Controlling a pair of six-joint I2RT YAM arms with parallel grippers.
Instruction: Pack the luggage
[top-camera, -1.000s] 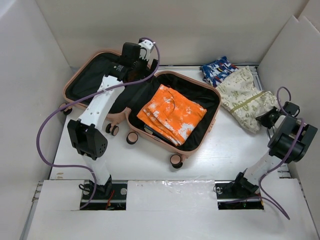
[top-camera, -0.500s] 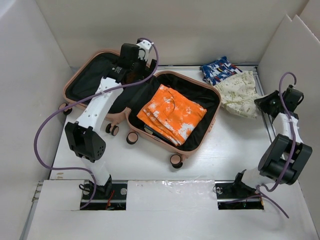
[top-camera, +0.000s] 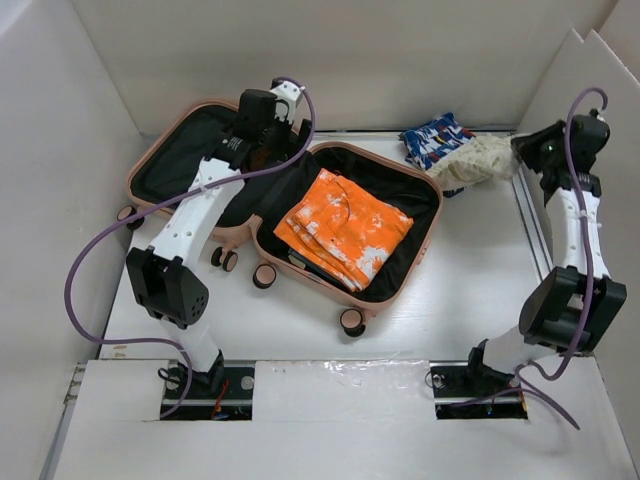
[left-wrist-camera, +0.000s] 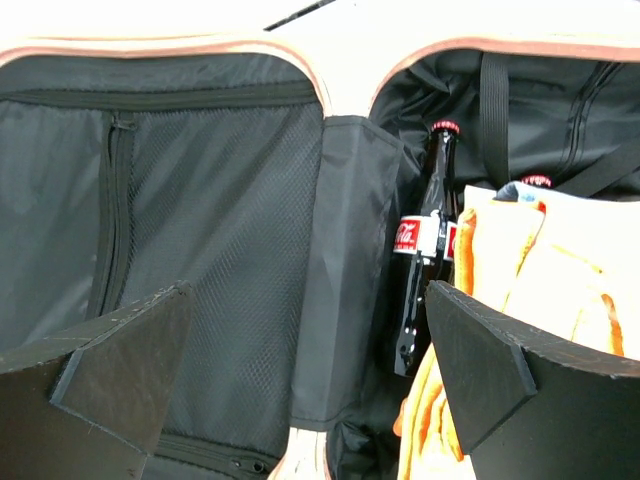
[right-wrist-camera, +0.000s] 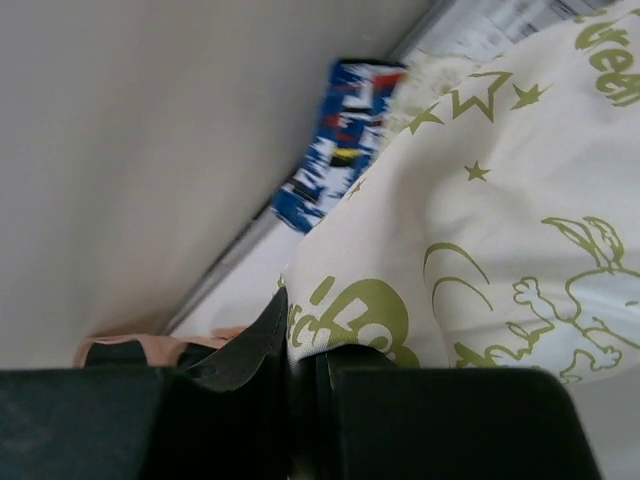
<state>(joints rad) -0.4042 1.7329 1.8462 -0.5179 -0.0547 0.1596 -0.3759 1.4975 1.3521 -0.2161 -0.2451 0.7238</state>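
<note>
orange garment (top-camera: 345, 225) packed in our luggage (top-camera: 395, 180), mid-frame; right gripper (right-wrist-camera: 305, 350) grasps cream garment (top-camera: 480, 160), upper right; left gripper (left-wrist-camera: 308, 300) released; blue garment (top-camera: 432, 140) unpacked.

I see my left arm reaching far forward, the left gripper (left-wrist-camera: 310, 340) with its fingers (left-wrist-camera: 120, 350) spread wide, and my right arm raised high, the right gripper (right-wrist-camera: 303, 352) pinching the cream cloth (right-wrist-camera: 480, 200).
</note>
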